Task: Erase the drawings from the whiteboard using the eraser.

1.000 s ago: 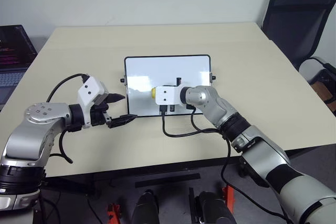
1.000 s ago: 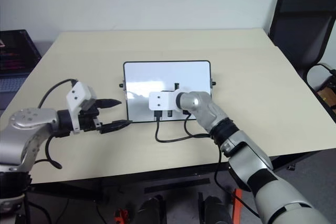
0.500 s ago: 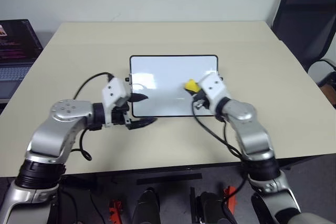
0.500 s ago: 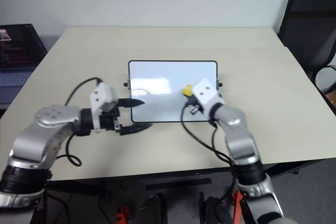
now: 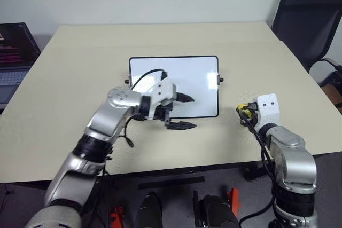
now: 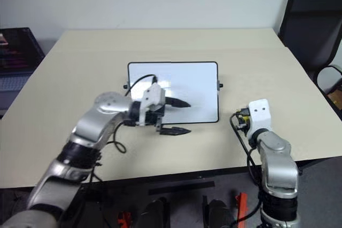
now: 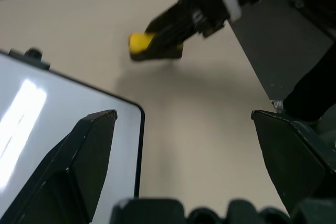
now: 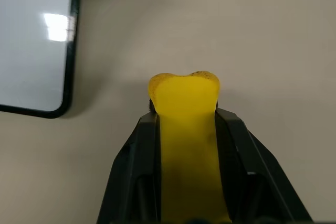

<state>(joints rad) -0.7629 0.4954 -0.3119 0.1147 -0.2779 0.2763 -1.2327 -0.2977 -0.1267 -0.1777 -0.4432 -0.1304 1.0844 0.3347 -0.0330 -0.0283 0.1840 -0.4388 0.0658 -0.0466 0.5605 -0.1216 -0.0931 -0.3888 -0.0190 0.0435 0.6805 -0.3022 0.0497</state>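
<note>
**Eraser clamped in right gripper, off the whiteboard's right short side**

Landmark: the whiteboard [image 5: 173, 85], flat on the table [image 5: 80, 68], long axis running left to right, black knobs on the two short sides.

Right gripper [image 8: 184, 124]: clamped hard on the eraser [image 8: 184, 129], yellow end poking out past the fingertips. Placed beyond the whiteboard's right short side, well clear of the frame, over bare table near the front edge. Pointing leftward and down, toward the table surface.

Left gripper [image 5: 184, 111]: spread wide and empty, one finger over the whiteboard's near right part, the other over the table just in front of the near long edge. Pointing toward the right gripper.

No red drawings to be made out on the whiteboard; surface reads white with a glare patch near the left side. Likely wiped already, though faint traces cannot be ruled out.

Relation that matters: whiteboard lies to the left of the eraser. Any further wipe probably calls for a leftward sweep by the right arm, the only one carrying the tool. Left arm nearer the surface, but empty, so better suited to steadying the frame.
</note>
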